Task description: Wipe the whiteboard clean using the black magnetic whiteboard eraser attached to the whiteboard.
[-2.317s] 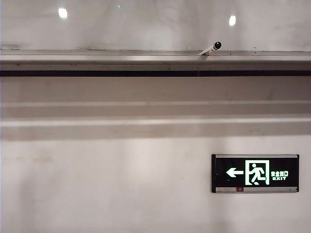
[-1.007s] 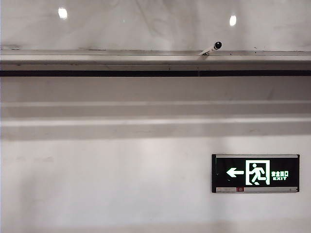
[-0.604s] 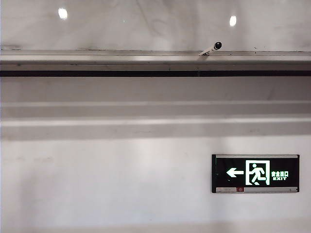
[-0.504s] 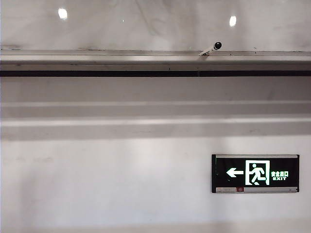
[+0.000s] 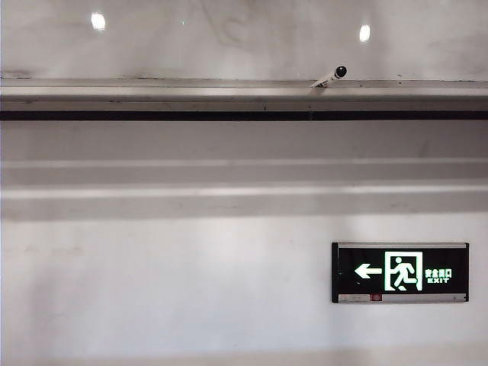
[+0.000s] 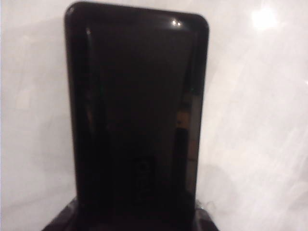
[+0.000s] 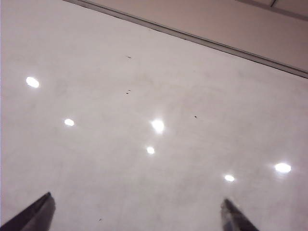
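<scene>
The black magnetic whiteboard eraser (image 6: 137, 120) fills the left wrist view, sitting directly ahead of the left end effector (image 6: 130, 224) with its long axis running straight away from the wrist. It lies against the whiteboard (image 6: 260, 120), and dark finger parts flank its near end. That looks like a grip, though the contact itself is out of frame, so I cannot say for sure that the eraser is pinched. The left arm is plainly the nearer one.

The right end effector (image 7: 137, 214) has its two dark tips spread wide and empty, facing bare whiteboard (image 7: 144, 96) marked with a few small dark specks. The eraser is not in its view.

The eraser is a glossy black rounded-corner slab, longer than it is wide. In the exterior view neither arm shows.
</scene>
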`<action>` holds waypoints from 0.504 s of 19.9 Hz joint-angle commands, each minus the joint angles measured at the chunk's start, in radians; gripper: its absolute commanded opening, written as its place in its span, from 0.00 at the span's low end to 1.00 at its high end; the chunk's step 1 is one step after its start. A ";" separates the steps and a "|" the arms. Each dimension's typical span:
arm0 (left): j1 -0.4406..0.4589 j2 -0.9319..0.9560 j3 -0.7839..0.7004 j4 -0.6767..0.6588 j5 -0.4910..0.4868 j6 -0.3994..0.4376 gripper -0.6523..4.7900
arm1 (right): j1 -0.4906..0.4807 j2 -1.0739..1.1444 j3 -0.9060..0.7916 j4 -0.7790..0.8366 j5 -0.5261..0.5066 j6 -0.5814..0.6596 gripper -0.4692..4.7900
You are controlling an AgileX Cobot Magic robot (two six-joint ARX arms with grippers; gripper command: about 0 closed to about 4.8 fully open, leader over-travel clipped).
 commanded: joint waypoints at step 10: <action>0.122 -0.043 0.009 -0.076 -0.041 -0.207 0.38 | 0.002 -0.003 0.002 0.014 -0.003 0.008 1.00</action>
